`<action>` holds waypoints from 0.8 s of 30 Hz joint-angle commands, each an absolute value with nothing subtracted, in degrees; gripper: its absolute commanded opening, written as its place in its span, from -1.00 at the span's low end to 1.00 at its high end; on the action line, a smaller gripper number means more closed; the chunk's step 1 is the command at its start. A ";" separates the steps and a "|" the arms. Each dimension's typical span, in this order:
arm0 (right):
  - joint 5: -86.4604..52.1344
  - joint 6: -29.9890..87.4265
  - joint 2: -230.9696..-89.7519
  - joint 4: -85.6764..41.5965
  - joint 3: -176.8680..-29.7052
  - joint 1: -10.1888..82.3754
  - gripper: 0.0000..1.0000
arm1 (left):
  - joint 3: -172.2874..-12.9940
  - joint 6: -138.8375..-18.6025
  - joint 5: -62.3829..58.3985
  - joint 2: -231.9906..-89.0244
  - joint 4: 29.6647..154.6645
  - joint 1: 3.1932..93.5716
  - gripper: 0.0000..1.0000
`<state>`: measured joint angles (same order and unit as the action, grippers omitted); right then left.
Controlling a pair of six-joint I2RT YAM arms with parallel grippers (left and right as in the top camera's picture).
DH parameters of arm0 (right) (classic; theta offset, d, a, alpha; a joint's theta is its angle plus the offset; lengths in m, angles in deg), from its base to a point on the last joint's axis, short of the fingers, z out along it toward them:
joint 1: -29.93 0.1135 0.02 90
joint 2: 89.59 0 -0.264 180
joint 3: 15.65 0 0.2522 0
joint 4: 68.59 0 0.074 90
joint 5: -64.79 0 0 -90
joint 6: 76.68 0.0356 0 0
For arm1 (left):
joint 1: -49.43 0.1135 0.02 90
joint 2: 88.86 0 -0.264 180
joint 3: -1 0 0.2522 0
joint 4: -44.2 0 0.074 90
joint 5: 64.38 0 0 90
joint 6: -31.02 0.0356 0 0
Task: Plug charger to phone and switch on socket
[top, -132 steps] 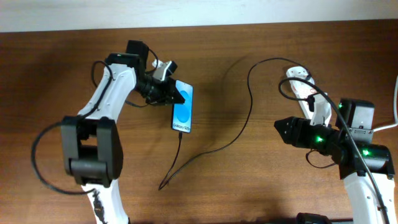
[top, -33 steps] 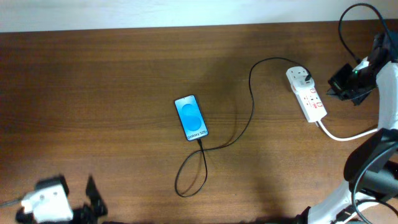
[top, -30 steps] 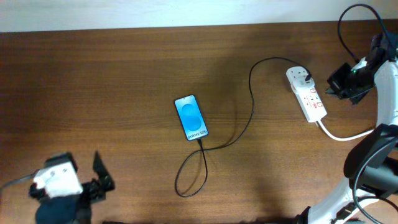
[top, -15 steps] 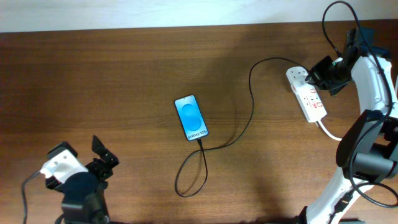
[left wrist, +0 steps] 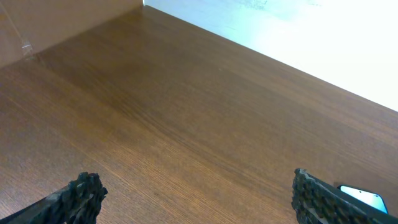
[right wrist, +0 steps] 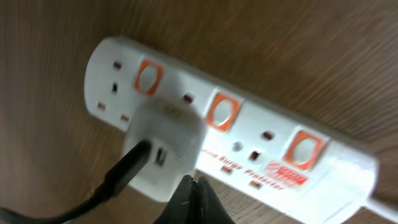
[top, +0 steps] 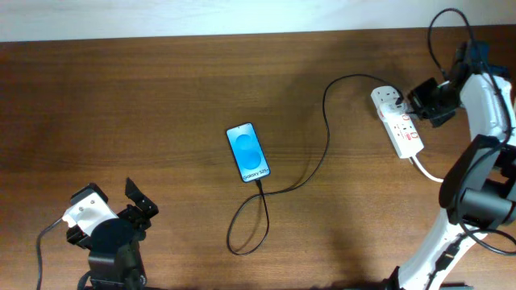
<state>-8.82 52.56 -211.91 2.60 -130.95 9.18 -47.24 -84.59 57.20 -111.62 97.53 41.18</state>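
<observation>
The phone [top: 248, 153] lies face up mid-table, its blue screen lit; a corner of the phone [left wrist: 364, 198] shows in the left wrist view. The charger's thin black cable [top: 325, 137] meets the phone's bottom edge, loops toward the front, then runs up to a white plug [right wrist: 163, 146] seated in the socket [top: 397, 121]. The socket [right wrist: 261, 146] is a white strip with orange-red switches [right wrist: 222, 112]. My right gripper [top: 416, 98] is shut, its tips [right wrist: 194, 186] just off the strip's long side by the plug. My left gripper [top: 139, 208] stands open and empty at the front left [left wrist: 196, 200].
A thick white cord [top: 439, 173] leaves the socket toward the right edge. The cable's loop [top: 246, 229] lies on the wood in front of the phone. A pale wall runs along the table's far edge [top: 242, 16].
My right arm has moved to the socket's plug end. The left arm has moved from the phone to the front left corner. Phone and cable have shifted.
</observation>
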 commanded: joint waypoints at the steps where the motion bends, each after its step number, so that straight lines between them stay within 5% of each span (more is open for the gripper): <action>1: -9.41 52.76 -212.89 2.76 -132.45 8.52 -0.91 | -46.65 -85.29 58.01 -111.38 97.27 40.96 0.99; 24: -11.84 52.78 -219.56 -0.30 -132.39 10.49 -0.92 | -46.65 -85.29 58.01 -111.38 97.66 40.96 0.99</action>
